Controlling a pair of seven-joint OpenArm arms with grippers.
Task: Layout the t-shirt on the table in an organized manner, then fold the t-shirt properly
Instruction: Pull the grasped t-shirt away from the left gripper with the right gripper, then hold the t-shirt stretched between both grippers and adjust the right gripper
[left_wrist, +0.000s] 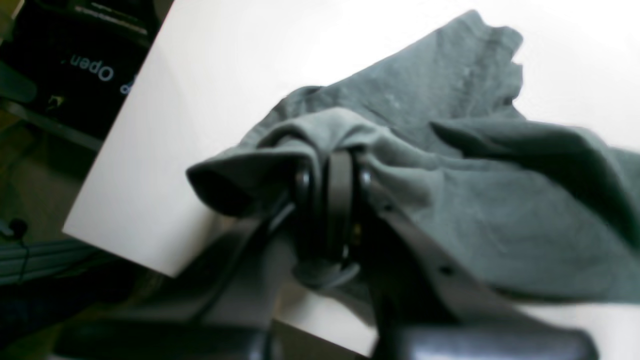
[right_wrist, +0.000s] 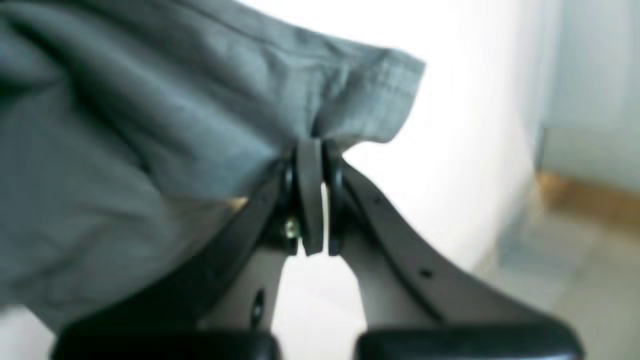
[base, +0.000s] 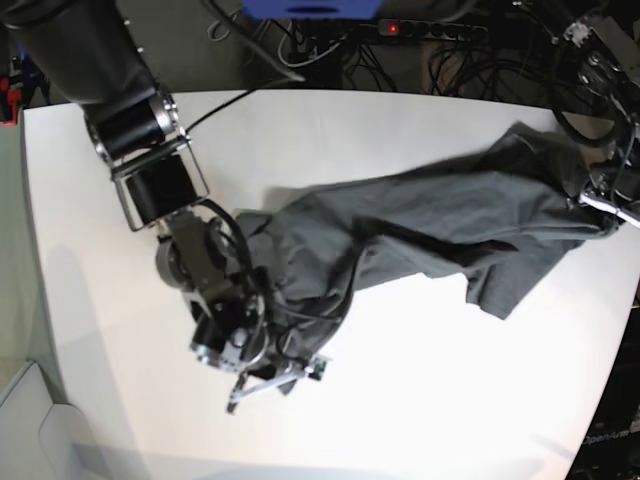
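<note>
- Right now I count one t-shirt (base: 440, 225), one table (base: 420, 400) and two grippers.
- On my screen the t-shirt lies stretched and rumpled across the table, running from the right gripper (base: 285, 365) toward the table's far corner where the left gripper (base: 600, 205) sits.
- My left gripper (left_wrist: 332, 165) has its fingers closed on a bunched fold of the t-shirt (left_wrist: 450, 165), near a table (left_wrist: 210, 75) corner.
- My right gripper (right_wrist: 315, 150) pinches a hemmed edge of the t-shirt (right_wrist: 150, 125); the fingers are pressed together on the cloth.
- Both wrist views are blurred, and I cannot find the neck label.
- From the base view, the left gripper is cut off at the frame edge.
</note>
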